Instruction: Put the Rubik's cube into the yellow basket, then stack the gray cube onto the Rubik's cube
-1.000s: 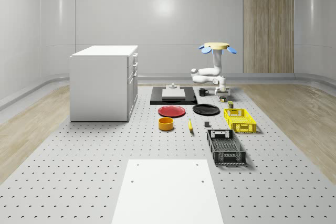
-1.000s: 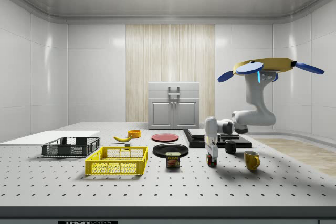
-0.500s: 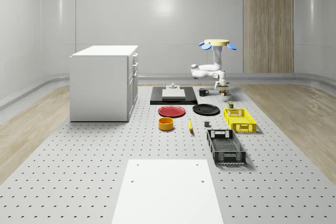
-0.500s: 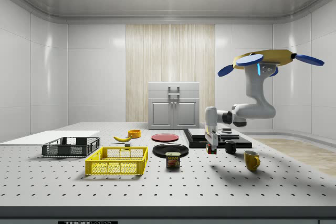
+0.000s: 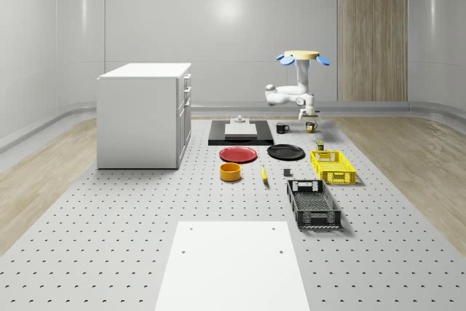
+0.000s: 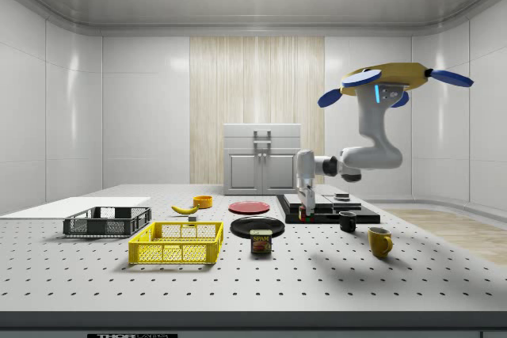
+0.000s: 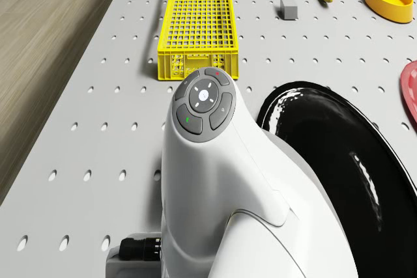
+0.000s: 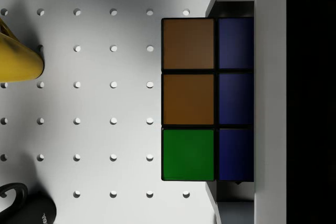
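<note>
My gripper hangs from the white arm, shut on the Rubik's cube, which is held above the table. In the wrist view the Rubik's cube shows brown, green and blue tiles inside my gripper. The drone hovers over the far end of the table near the mugs. The yellow basket stands toward the whole-scene view's right, and the yellow basket lies nearer the camera than the arm. The small gray cube sits on the table beside that basket, and the gray cube is near the banana.
A black plate, red plate, orange bowl and banana lie mid-table. A black basket is nearer the front. A yellow mug, black mug and a can stand near the gripper. A white cabinet stands left.
The drone and arm have risen and shifted toward the side view's left. The Rubik's cube has come up off the table in the shut gripper.
</note>
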You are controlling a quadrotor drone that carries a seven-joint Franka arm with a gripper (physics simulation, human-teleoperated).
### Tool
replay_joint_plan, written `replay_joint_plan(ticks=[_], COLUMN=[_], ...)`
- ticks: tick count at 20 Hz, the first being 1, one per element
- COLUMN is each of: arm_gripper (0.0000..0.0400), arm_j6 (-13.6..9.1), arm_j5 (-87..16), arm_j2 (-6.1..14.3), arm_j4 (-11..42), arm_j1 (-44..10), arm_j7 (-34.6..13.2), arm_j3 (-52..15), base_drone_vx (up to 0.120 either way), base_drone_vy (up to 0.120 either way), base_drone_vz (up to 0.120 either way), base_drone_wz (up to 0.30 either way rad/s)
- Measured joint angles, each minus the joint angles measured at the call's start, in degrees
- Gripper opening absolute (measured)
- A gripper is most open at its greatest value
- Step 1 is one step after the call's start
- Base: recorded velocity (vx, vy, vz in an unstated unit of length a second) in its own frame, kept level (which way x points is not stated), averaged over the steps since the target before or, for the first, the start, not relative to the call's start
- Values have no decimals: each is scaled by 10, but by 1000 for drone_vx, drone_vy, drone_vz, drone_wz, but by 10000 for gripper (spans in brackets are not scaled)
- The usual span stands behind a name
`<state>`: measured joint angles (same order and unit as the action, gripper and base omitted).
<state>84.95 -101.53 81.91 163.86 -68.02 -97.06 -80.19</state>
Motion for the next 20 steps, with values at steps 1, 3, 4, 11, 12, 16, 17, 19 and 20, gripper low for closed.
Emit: replay_joint_plan(ticks=[1,3,4,11,12,16,17,19,20], arm_gripper=[325,325,325,325,325,325,325,325,325], arm_j6=[1,4,6,15,16,21,23,25,26], arm_j5=[1,2,3,8,8,10,11,12,12], arm_j2=[2,5,6,17,18,23,25,27,28], arm_j4=[0,0,0,-1,-1,-1,-1,-1,-1], arm_j1=[0,-1,-1,-3,-3,-4,-4,-5,-5], arm_j7=[0,-1,-1,-3,-3,-4,-4,-4,-4], arm_j3=[0,-1,-1,-3,-3,-4,-4,-5,-5], base_drone_vx=[120,120,120,120,120,120,120,120,120], base_drone_vy=[120,120,80,0,0,0,0,0,0], base_drone_vz=[0,0,0,0,0,0,0,0,0], base_drone_wz=[0,0,0,0,0,0,0,0,0])
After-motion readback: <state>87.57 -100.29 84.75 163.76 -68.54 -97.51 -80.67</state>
